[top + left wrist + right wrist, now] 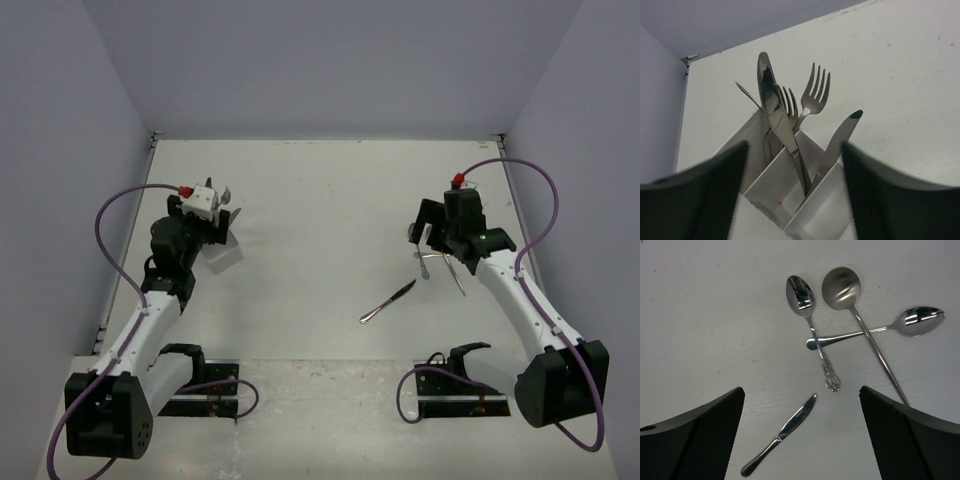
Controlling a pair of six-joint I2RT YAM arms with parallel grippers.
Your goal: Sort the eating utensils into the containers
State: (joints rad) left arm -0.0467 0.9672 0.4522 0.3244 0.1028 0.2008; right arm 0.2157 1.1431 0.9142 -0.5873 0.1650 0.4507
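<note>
The light grey cutlery holder [771, 181] sits right under my left gripper [795, 145], whose fingers stand apart with nothing held. Two knives [774, 107] lean in its middle compartment and forks [815, 95] stand in the far one. From above, the holder [228, 252] is at the left of the table, partly hidden by the left gripper [218, 225]. My right gripper [801, 390] hangs open above a loose knife [785, 432] and three spoons [800, 292], which lie crossed on the table. That knife [388, 301] lies near the table's middle.
The table's back wall and corner [687, 62] are just beyond the holder. The spoons [443, 266] lie half under the right arm in the top view. Purple cables loop beside both arms.
</note>
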